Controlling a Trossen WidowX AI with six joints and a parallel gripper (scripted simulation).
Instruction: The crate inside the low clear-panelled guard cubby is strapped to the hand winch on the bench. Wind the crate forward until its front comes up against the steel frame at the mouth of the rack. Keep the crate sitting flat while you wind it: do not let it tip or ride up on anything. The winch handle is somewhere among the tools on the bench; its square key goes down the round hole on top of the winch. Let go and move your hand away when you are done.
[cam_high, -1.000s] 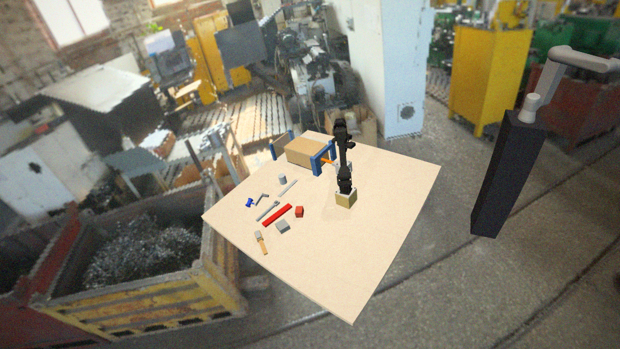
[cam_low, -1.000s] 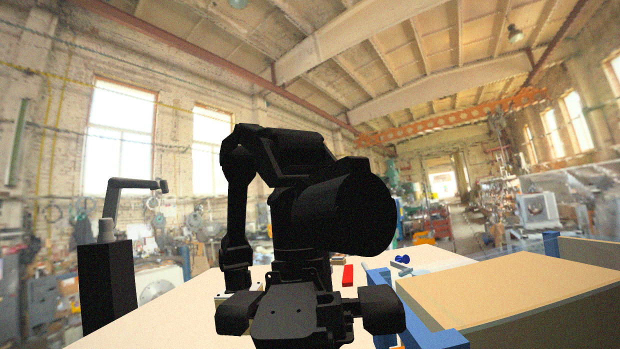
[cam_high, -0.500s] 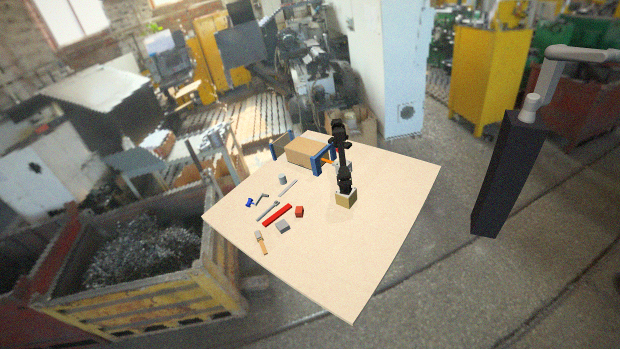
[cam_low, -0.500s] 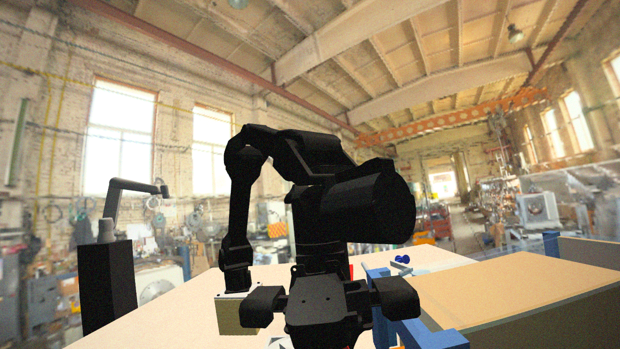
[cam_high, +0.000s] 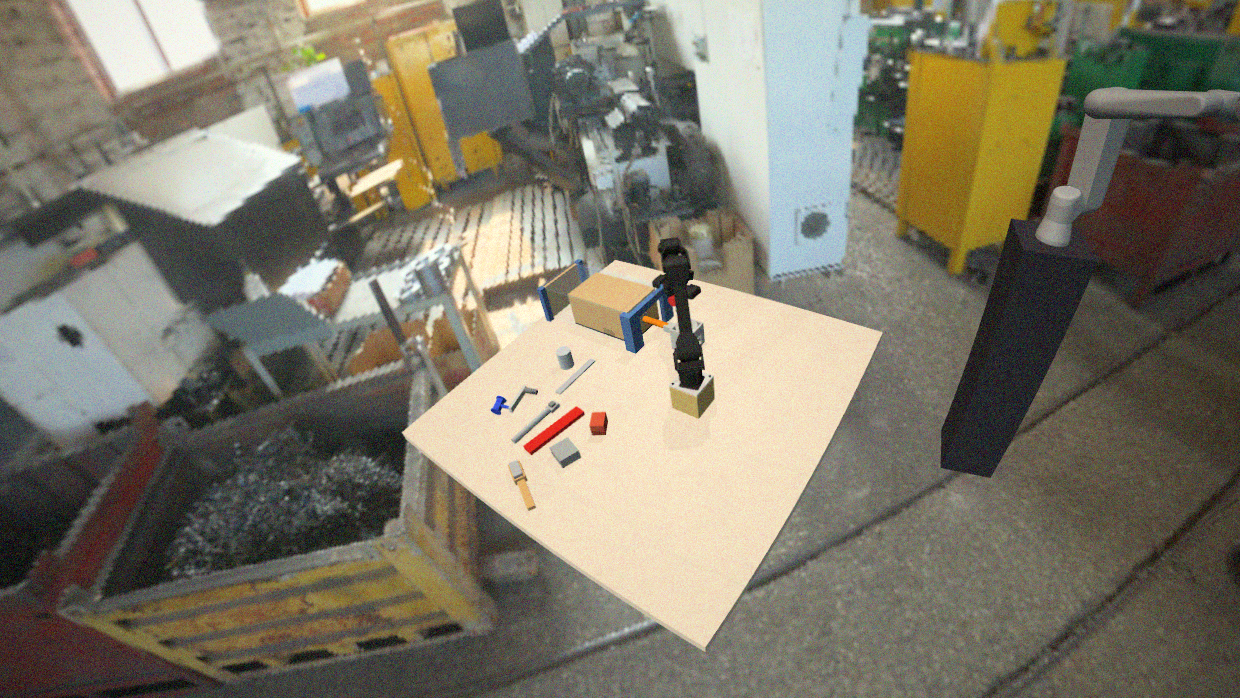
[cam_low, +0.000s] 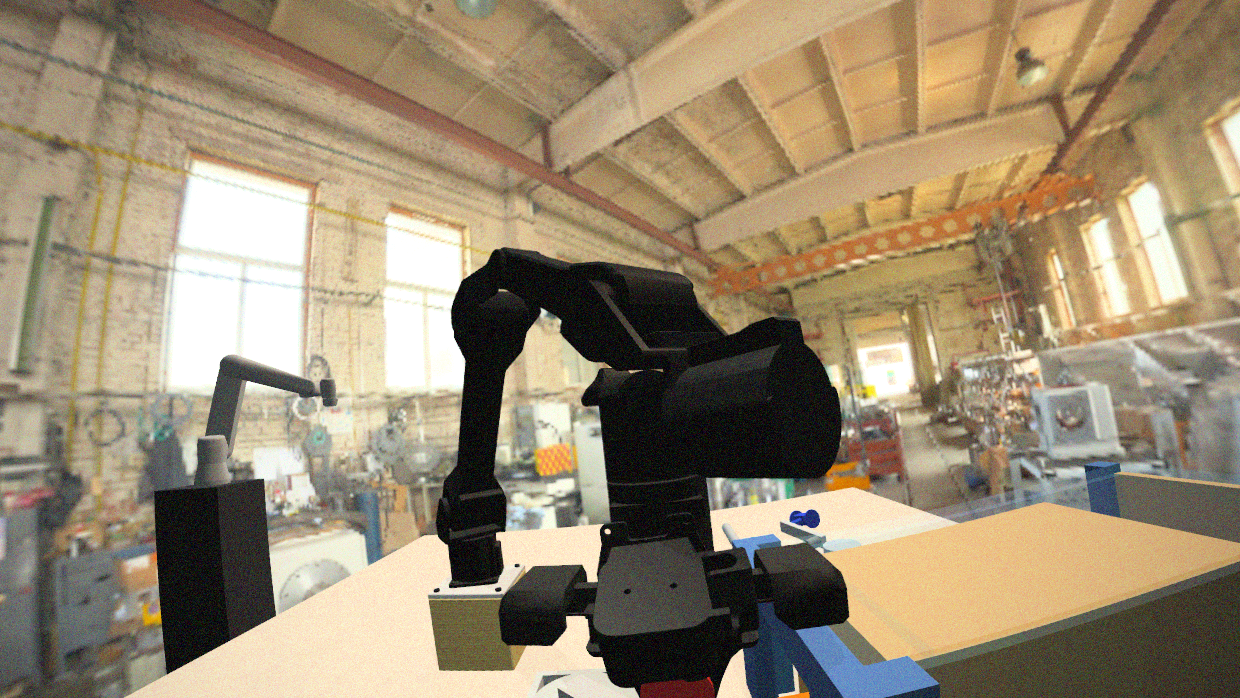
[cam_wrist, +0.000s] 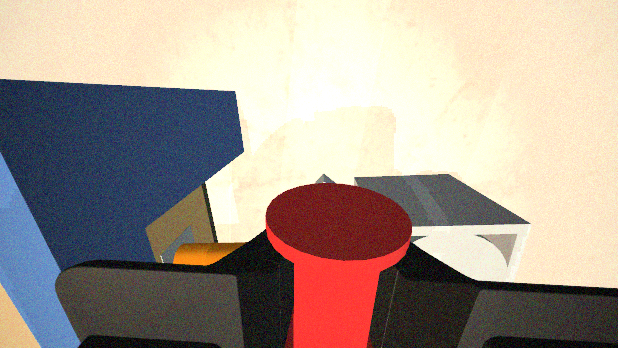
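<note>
My gripper (cam_high: 675, 296) (cam_wrist: 334, 300) is shut on the red knob (cam_wrist: 337, 222) (cam_low: 681, 688) of the winch handle. The knob stands upright between the fingers. The handle's key end is hidden, so I cannot tell whether it sits in the winch hole. The grey winch (cam_wrist: 435, 200) (cam_high: 697, 331) is beyond and right of the knob in the wrist view. An orange rod (cam_high: 655, 321) (cam_wrist: 205, 254) runs from the blue frame side toward it. The tan crate (cam_high: 607, 301) (cam_low: 1032, 563) looks flat inside the cubby, behind the blue steel frame (cam_high: 632, 334) (cam_wrist: 115, 165). Any gap at its front is unclear.
On the bench (cam_high: 737, 485) lie a red bar (cam_high: 553, 430), a red block (cam_high: 598, 423), a grey block (cam_high: 565, 452), a grey cylinder (cam_high: 565, 357), a blue spool-shaped piece (cam_high: 498, 404) and several tools. The blue frame post stands close left of my fingers in the wrist view.
</note>
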